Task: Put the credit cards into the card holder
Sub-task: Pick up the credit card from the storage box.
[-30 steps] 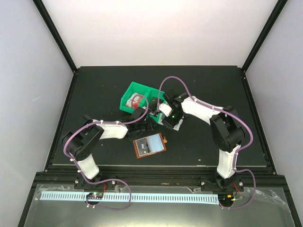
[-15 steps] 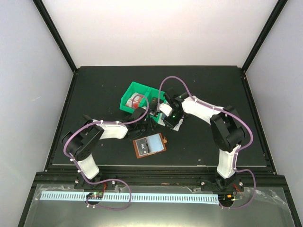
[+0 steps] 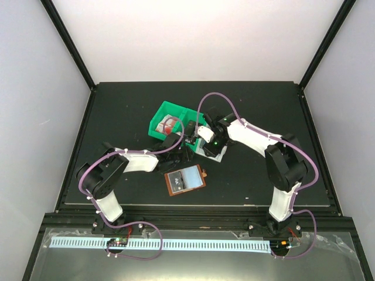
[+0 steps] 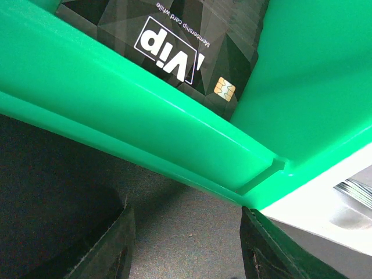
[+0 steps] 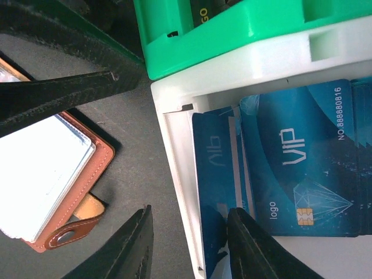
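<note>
The reddish-brown card holder [image 3: 186,180] lies open on the mat, and it also shows in the right wrist view [image 5: 58,192] with its snap tab. Blue cards [image 5: 296,157] lie in a white bin [image 5: 174,151]. A black VIP card [image 4: 180,43] lies in the green bin [image 4: 145,122]. My left gripper [image 4: 186,250] is open and empty over the mat, just outside the green bin's wall. My right gripper [image 5: 189,244] is open and straddles the white bin's wall, with one finger [image 5: 250,244] inside over a blue card and the other finger [image 5: 131,244] outside.
The green bin [image 3: 170,120] and the white bin [image 3: 212,151] stand side by side at mid-table, with both grippers crowded between them and the card holder. The left arm's dark finger [image 5: 58,93] crosses the right wrist view. Red-and-white cards [image 3: 169,124] lie in the green bin.
My right arm's elbow has shifted slightly to the right and its gripper has edged over the white bin. The left arm and the card holder have not moved.
</note>
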You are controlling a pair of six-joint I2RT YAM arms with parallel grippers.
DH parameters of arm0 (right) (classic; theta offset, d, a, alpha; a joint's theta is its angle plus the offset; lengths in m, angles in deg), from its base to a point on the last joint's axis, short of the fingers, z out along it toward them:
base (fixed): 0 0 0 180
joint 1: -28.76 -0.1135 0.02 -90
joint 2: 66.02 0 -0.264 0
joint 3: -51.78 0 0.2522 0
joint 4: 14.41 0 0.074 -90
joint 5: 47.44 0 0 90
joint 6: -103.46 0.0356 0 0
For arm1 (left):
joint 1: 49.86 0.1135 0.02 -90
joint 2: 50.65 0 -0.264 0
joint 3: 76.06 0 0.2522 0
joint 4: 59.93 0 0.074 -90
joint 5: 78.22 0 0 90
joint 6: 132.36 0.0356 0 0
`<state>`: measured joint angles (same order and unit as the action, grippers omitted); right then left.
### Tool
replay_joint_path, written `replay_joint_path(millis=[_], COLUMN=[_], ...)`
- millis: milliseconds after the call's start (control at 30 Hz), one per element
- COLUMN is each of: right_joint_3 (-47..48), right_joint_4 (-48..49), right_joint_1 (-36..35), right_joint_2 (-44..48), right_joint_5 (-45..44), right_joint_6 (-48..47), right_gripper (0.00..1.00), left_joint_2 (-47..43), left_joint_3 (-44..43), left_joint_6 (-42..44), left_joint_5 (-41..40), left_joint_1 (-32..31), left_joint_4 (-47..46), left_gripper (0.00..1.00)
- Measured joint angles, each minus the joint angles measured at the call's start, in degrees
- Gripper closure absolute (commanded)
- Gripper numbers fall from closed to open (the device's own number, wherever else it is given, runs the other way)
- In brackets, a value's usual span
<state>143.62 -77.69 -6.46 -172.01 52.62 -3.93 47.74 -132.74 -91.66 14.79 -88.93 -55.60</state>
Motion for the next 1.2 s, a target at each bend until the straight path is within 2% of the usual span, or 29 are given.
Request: replay_joint_path(millis=[233, 733, 1200], right_joint_3=[0.00, 0.00, 0.68], right_joint_4=[0.17, 1.49, 2.89], right_joint_1=[-0.04, -0.04, 0.66], right_joint_2=[0.09, 0.46, 3.69], right_joint_5=[-0.87, -3.58, -9.99], right_joint_6=[0.85, 2.19, 7.54], right_gripper=[0.77, 0.94, 0.98], left_joint_2=[0.00, 0.00, -0.42], left_joint_3=[0.00, 0.00, 0.00], left_joint_6=[0.00, 0.00, 0.68], left_joint_5=[0.00, 0.02, -0.07], left_joint_1=[0.02, 0.11, 0.11], left_joint_4=[0.00, 0.00, 0.44], left_gripper=[0.48, 0.49, 0.47])
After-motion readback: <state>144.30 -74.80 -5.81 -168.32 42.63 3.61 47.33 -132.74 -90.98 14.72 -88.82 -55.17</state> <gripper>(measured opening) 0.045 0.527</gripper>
